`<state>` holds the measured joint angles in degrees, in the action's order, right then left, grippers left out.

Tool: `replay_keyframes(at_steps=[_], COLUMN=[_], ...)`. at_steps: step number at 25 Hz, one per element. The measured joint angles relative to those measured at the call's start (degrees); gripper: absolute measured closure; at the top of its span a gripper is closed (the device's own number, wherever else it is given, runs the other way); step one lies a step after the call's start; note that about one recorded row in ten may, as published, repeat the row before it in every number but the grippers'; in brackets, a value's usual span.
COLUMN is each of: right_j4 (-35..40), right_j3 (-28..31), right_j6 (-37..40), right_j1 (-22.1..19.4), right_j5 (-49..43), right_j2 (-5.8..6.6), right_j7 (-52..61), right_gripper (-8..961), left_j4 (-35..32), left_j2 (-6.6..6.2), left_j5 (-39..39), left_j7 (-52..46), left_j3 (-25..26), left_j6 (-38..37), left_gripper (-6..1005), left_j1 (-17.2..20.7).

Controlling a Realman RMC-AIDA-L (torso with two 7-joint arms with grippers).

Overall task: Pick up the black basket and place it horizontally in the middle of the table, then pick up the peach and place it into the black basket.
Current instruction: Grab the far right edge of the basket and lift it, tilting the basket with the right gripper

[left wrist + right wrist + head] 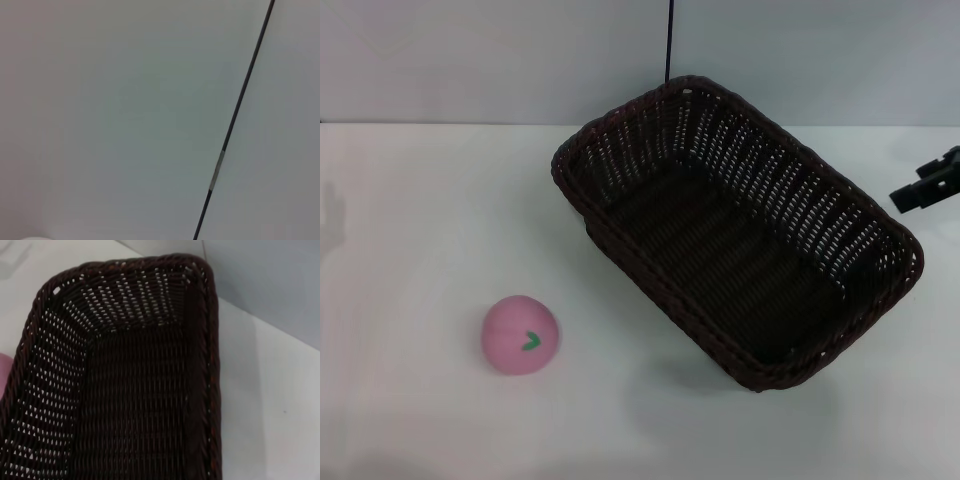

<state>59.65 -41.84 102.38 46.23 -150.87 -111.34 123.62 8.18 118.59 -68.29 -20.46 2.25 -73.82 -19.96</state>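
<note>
Right gripper (927,186): one, dark part at the head view's right edge, beside the basket's right end; finger state cannot be told. Left gripper: out of sight. One black basket (740,235), empty, lying diagonally, centre-right on the table (410,220). One peach (520,334), lower left, well apart.

The black basket (740,235) sits diagonally across the right half of the desk (410,200), its open inside bare. The peach (520,335) lies alone, well apart to its left, with open desk all round. The right end effector (927,186) hangs just beyond the basket's right rim.
</note>
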Motion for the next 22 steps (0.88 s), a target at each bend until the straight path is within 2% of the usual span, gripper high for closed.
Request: replay_keyframes(at_steps=[3,5,9,15,21,22], right_j4=[-0.3,-0.8,-2.6,-6.8,-7.7,-7.7], right_j3=[-0.3,-0.6,-1.3,-6.2,-6.6,-6.6], right_j6=[-0.7,-1.8,-3.1,-7.6,-8.9,-8.9], right_j1=[-0.1,-0.2,-0.1,-0.2,-0.2,-0.2], right_j5=[0.0,0.1,0.1,-0.1,-0.1,-0.1], right_j2=[-0.51,-1.31,-1.74,-3.28,-3.98,-4.05], right_j7=[0.0,-0.2,-0.3,-0.2,-1.1,-1.2], right_gripper=[345,347,351,358,364,401], left_j4=[0.0,0.0,0.0,0.0,0.0,0.0], left_j2=[0.00,0.00,-0.02,-0.03,-0.03,-0.03], left_j5=[0.0,0.0,0.0,0.0,0.0,0.0], left_j7=[-0.4,-1.0,-1.2,-1.3,-1.3,-1.3], left_j3=[-0.2,-0.2,-0.3,-0.3,-0.3,-0.3], left_j6=[0.0,0.0,0.0,0.0,0.0,0.0], left_gripper=[335,335,336,337,338,338], left_j1=[0.0,-0.1,-0.1,-0.3,-0.5,-0.5])
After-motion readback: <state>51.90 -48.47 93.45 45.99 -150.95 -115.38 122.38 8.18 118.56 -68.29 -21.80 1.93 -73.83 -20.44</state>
